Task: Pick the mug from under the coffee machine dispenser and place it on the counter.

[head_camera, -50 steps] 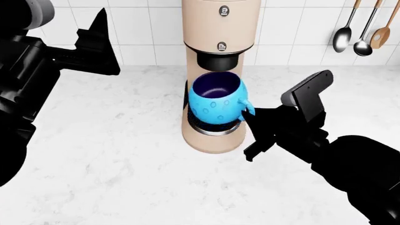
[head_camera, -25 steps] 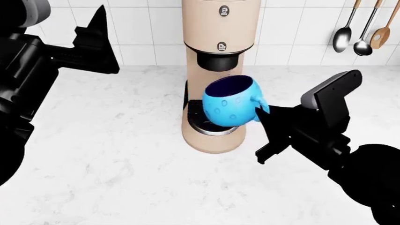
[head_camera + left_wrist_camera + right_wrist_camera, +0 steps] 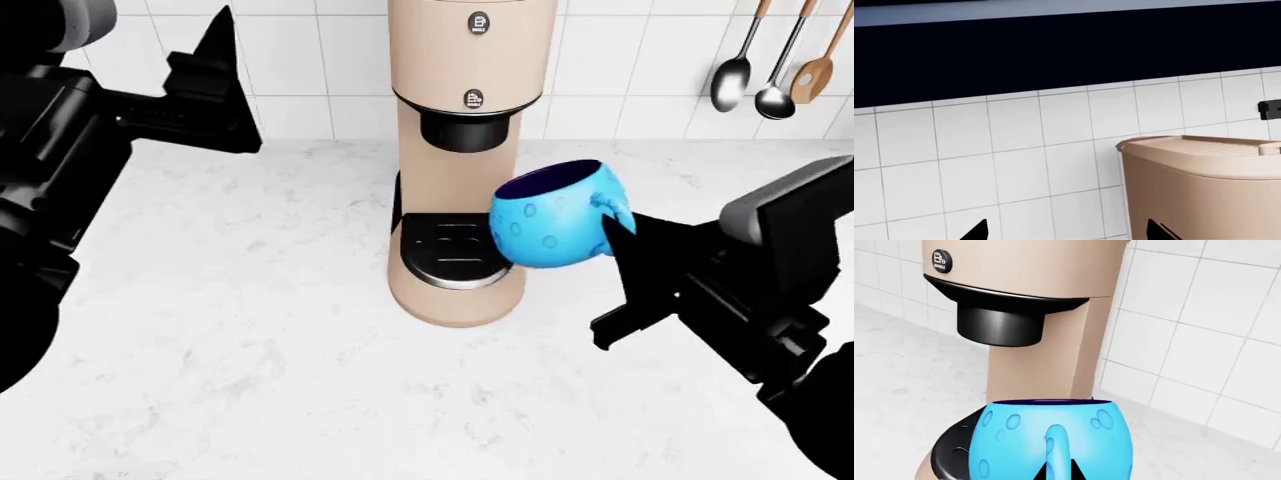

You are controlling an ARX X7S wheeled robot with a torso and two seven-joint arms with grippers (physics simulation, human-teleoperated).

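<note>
The blue dotted mug (image 3: 550, 214) hangs in the air to the right of the beige coffee machine dispenser (image 3: 461, 150), clear of the round black-and-silver drip tray (image 3: 454, 248). My right gripper (image 3: 617, 232) is shut on the mug's handle (image 3: 1056, 450); the mug (image 3: 1049, 440) fills the lower part of the right wrist view, with the black nozzle (image 3: 999, 325) above and behind it. My left gripper (image 3: 1067, 235) is open and empty, held high at the left, facing the tiled wall and the machine's top (image 3: 1207, 175). The white marble counter (image 3: 240, 330) lies below.
Three utensils (image 3: 770, 65) hang on the tiled wall at the far right. My left arm (image 3: 80, 140) fills the left edge of the head view. A dark cabinet band (image 3: 1054, 50) runs above the wall tiles in the left wrist view.
My right gripper has carried the mug right and slightly up, off the drip tray and out from under the nozzle. The tray now shows bare. The left arm has barely moved.
</note>
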